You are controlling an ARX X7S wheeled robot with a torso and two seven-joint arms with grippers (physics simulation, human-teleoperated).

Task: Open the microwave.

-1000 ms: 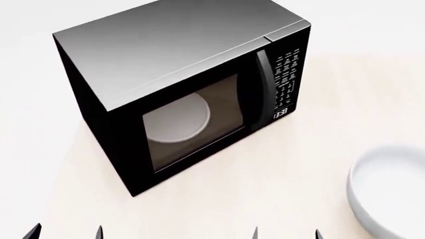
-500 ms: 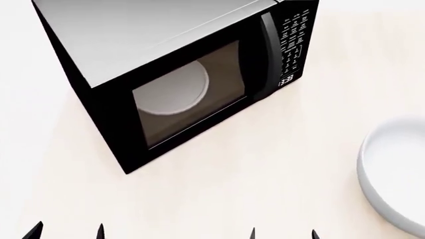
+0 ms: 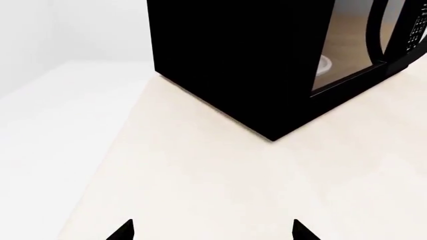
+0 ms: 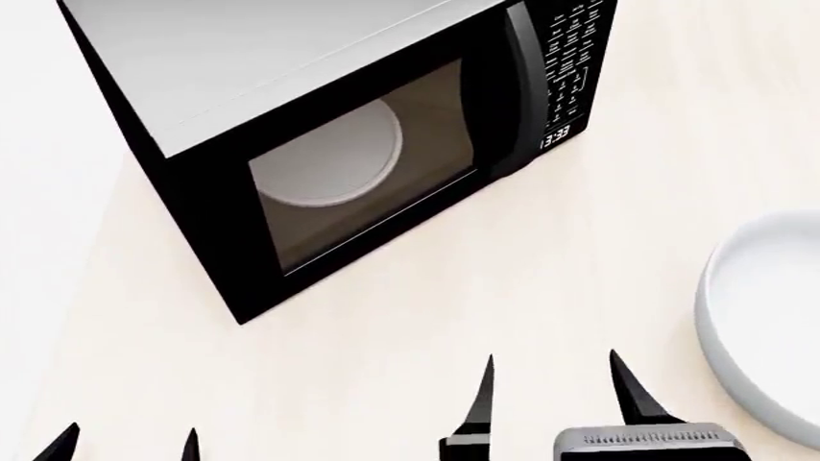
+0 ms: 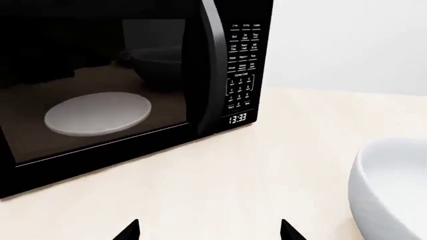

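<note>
The microwave (image 4: pixel 192 58) is a black box with a grey top, standing on the pale counter with its door shut. Its curved door handle (image 4: pixel 516 86) runs beside the keypad (image 4: pixel 573 58), and a white turntable (image 4: pixel 326 154) shows through the window. In the right wrist view the microwave (image 5: pixel 133 75) fills the far side, clock reading 13:33. My right gripper (image 4: pixel 555 389) is open, in front of the door and short of it. My left gripper (image 4: pixel 126 444) is open at the near edge, facing the microwave's (image 3: pixel 233 60) black side wall and front corner.
A large white bowl (image 4: pixel 769 327) sits on the counter to the right of my right gripper, and its rim (image 5: pixel 387 195) shows close by in the right wrist view. To the left, the pale counter top ends at a straight edge (image 3: pixel 100 165) against a white surface.
My right gripper has risen into the head view, moving forward toward the microwave door. The view earlier dropped closer to the microwave and has held since. The left gripper has not moved.
</note>
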